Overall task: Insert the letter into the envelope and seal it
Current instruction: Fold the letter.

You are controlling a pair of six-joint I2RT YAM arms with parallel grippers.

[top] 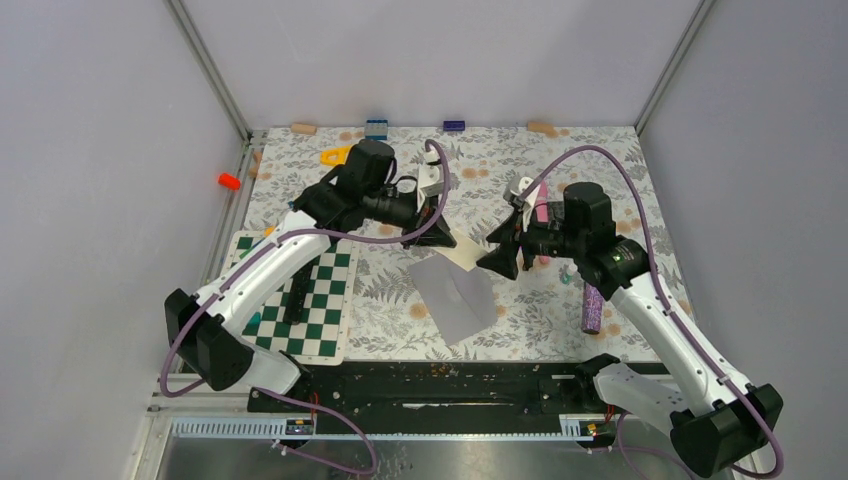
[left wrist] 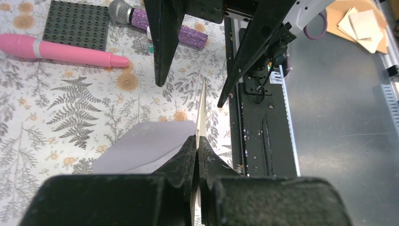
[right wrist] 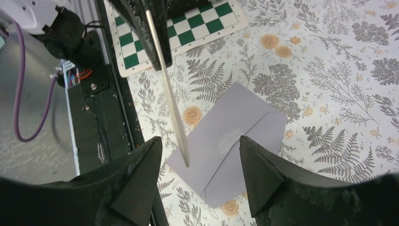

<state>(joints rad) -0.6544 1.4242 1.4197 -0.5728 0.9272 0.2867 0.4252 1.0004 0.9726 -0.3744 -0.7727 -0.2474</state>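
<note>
**A:** How far along is it?

**B:** Early, I'd say. The letter (right wrist: 171, 94) is lifted off the surface (top: 560, 180) and shows edge-on in both wrist views. The left pincer (left wrist: 196, 141) is clamped on one end of it.

**A:** And the other arm?

**B:** The right pincer (right wrist: 200, 140) has its jaws spread, one on each side of the sheet's free end, gripping nothing.

**A:** Where's the envelope?

**B:** The envelope (top: 455, 295) lies flat just below the centre of the top view. The sheet's free end hangs over its far edge, well clear of it. A straight crease shows on the envelope, but not whether the flap is open.

**A:** So what's left?

**B:** Nearly everything, by my reading. The sheet isn't inside yet, so it has to be slid in and the flap sealed.
</note>
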